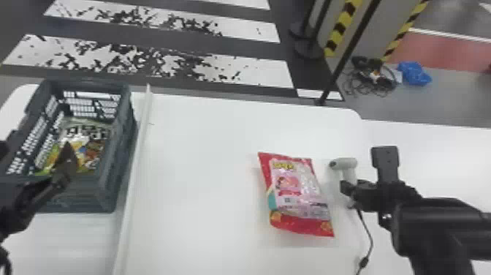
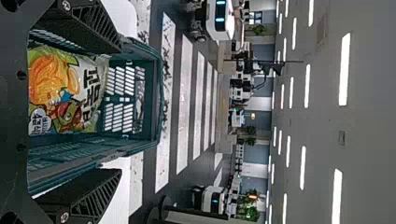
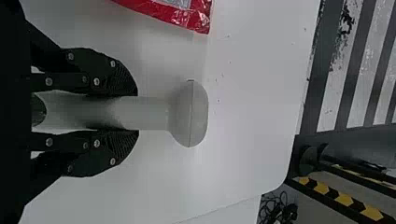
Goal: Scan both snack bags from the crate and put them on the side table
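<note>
My left gripper (image 1: 35, 149) is over the near part of the dark crate (image 1: 126, 146), its fingers wide apart. A white, green and orange snack bag (image 1: 86, 142) lies inside the crate. In the left wrist view, the open gripper (image 2: 119, 110) has the snack bag (image 2: 65, 88) and crate (image 2: 156, 100) between and beyond its fingers, not touching the bag. On the white table lies a red and pink snack bag (image 1: 296, 193). To its right, my right gripper (image 1: 349, 186) is shut on the light grey scanner (image 1: 345, 163). In the right wrist view, the gripper (image 3: 135, 113) clasps the scanner's handle (image 3: 149, 113).
A raised white edge (image 1: 137, 164) runs between the crate and the main tabletop (image 1: 204, 164). The scanner's black cable (image 1: 369, 234) hangs toward the table's near side. Another white surface (image 1: 445, 161) adjoins at the right. Posts and yellow-black striped barriers (image 1: 341, 29) stand behind.
</note>
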